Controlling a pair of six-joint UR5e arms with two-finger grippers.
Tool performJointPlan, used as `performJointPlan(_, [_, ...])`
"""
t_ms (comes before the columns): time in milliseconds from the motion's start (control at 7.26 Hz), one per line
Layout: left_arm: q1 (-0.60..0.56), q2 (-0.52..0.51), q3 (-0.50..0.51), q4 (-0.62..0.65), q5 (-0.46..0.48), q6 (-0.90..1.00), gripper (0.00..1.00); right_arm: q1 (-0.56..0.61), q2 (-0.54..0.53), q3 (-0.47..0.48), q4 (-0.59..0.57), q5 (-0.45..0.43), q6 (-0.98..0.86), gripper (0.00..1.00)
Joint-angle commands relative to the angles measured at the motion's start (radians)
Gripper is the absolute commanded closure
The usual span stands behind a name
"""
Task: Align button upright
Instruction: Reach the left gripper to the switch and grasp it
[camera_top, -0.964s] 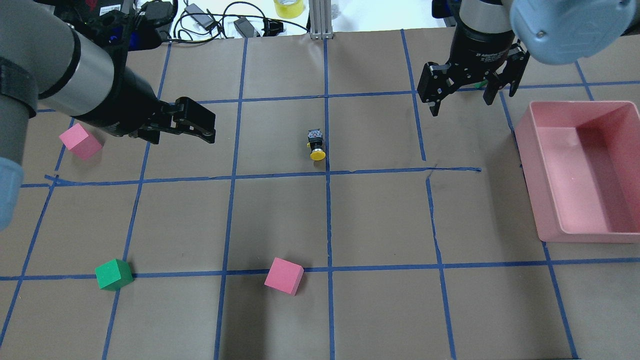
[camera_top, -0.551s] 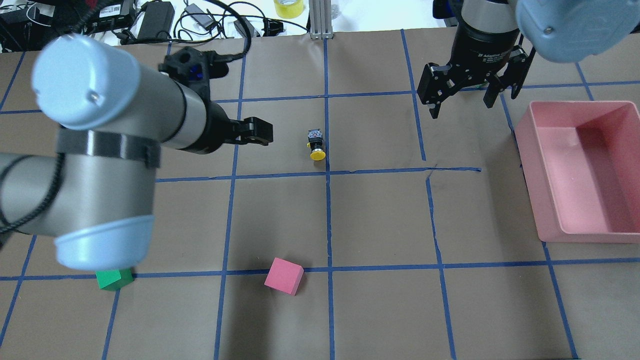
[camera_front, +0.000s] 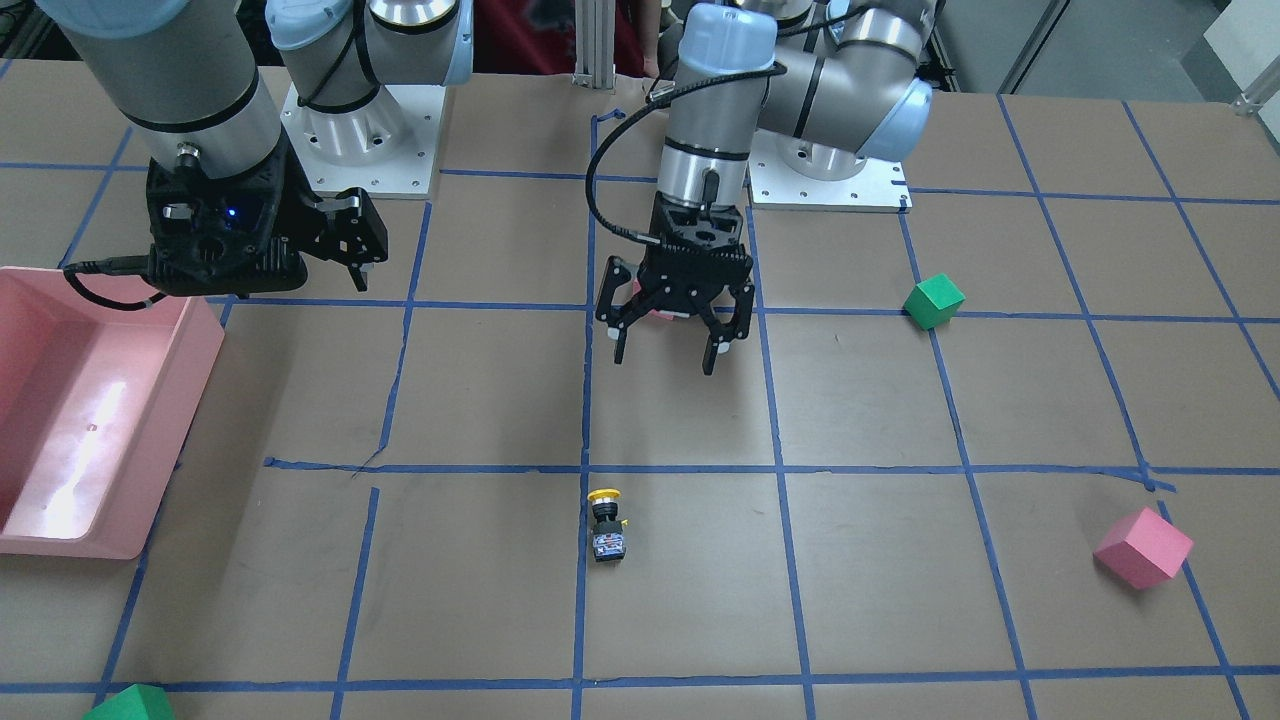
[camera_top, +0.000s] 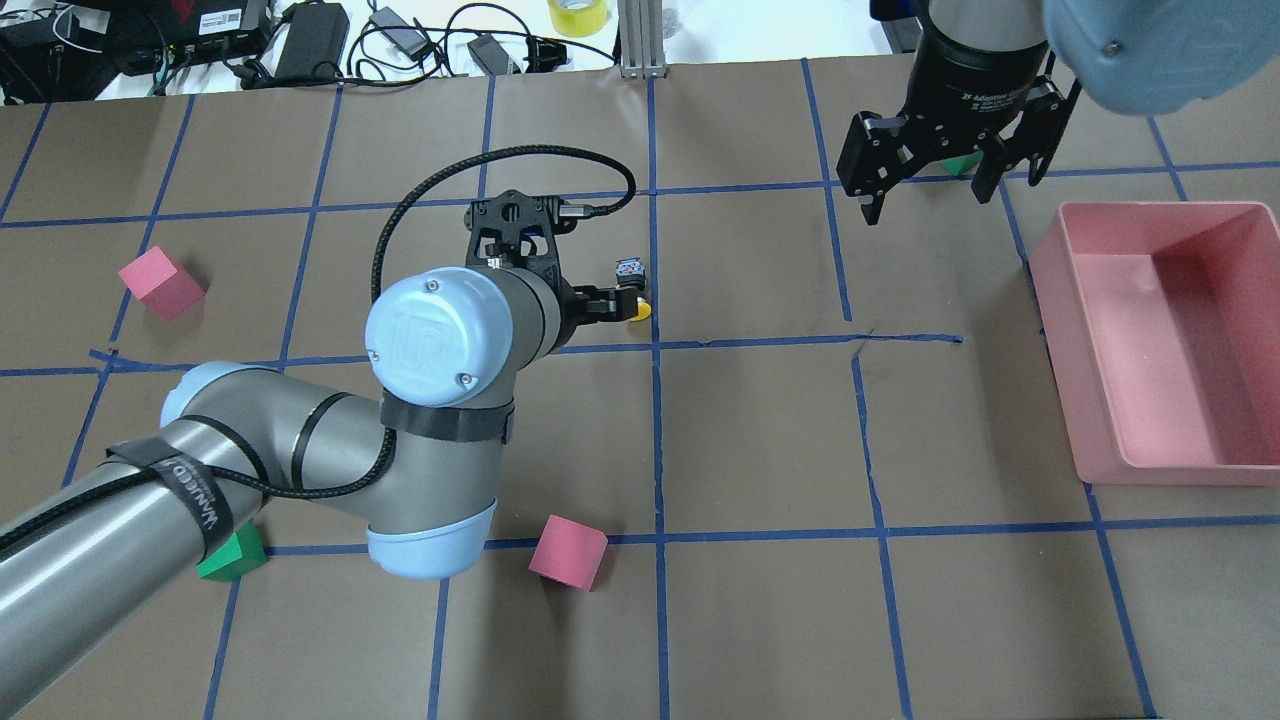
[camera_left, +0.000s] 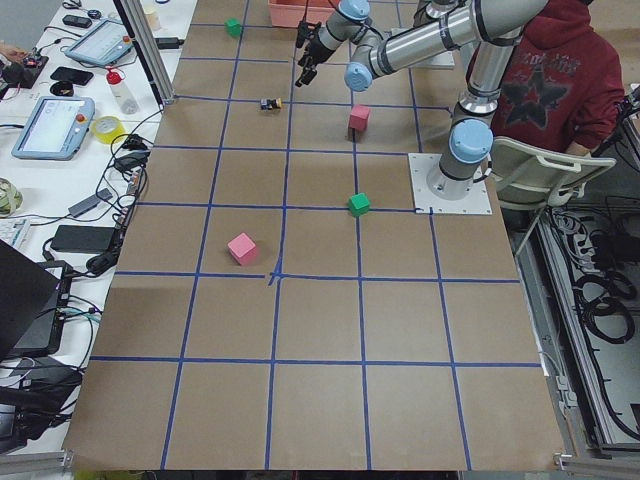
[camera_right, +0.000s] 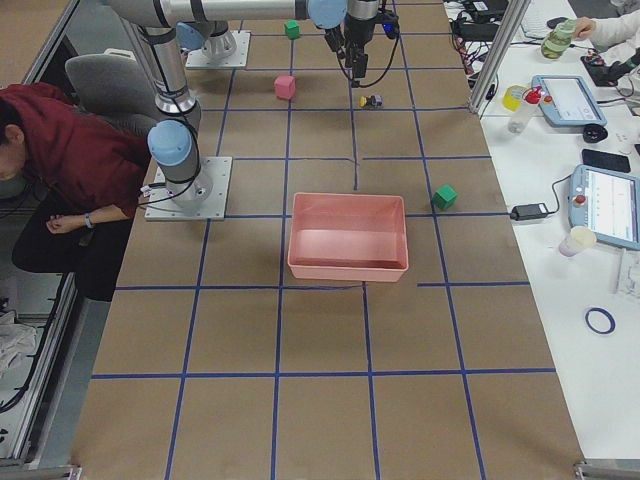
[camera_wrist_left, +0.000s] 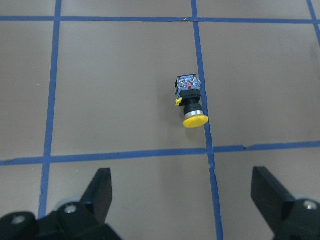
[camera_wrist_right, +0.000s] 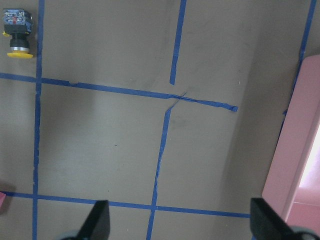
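Note:
The button (camera_front: 607, 525) lies on its side near the table's middle. Its yellow cap points toward the robot and its grey-white base points away. It also shows in the overhead view (camera_top: 629, 272), partly behind a left finger, in the left wrist view (camera_wrist_left: 190, 99), and in the top left corner of the right wrist view (camera_wrist_right: 17, 31). My left gripper (camera_front: 665, 360) hangs open and empty above the table on the robot's side of the button; in the left wrist view (camera_wrist_left: 182, 200) the button sits ahead, between the spread fingers. My right gripper (camera_top: 925, 195) is open and empty, far right.
A pink bin (camera_top: 1100, 420) stands at the right edge. Pink cubes (camera_top: 160, 283) (camera_top: 568, 552) and a green cube (camera_top: 232, 555) lie left and front. Another green cube (camera_top: 962, 165) sits behind the right gripper. Cables and gear line the far table edge.
My left arm has swung right across the table, bringing its open gripper close to the button. The right gripper has hardly moved. The button has not moved.

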Motion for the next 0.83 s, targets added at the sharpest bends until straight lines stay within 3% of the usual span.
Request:
performJointPlan(0, [-0.008,-0.171,-0.002,0.277,0.029,-0.001,0.00,-0.003,-0.036,-0.009,0.001,0.004,-0.002,0.00])
performJointPlan(138, [-0.008,-0.223,0.002,0.350,0.030,-0.002,0.00,-0.003,-0.044,-0.009,0.001,0.010,-0.002,0.00])
performJointPlan(275, [-0.008,-0.272,0.017,0.400,0.030,-0.001,0.02,-0.005,-0.046,-0.009,0.001,0.081,0.006,0.00])
performJointPlan(689, [-0.010,-0.433,0.149,0.433,0.042,0.001,0.02,-0.003,-0.073,-0.006,0.088,0.082,0.011,0.00])
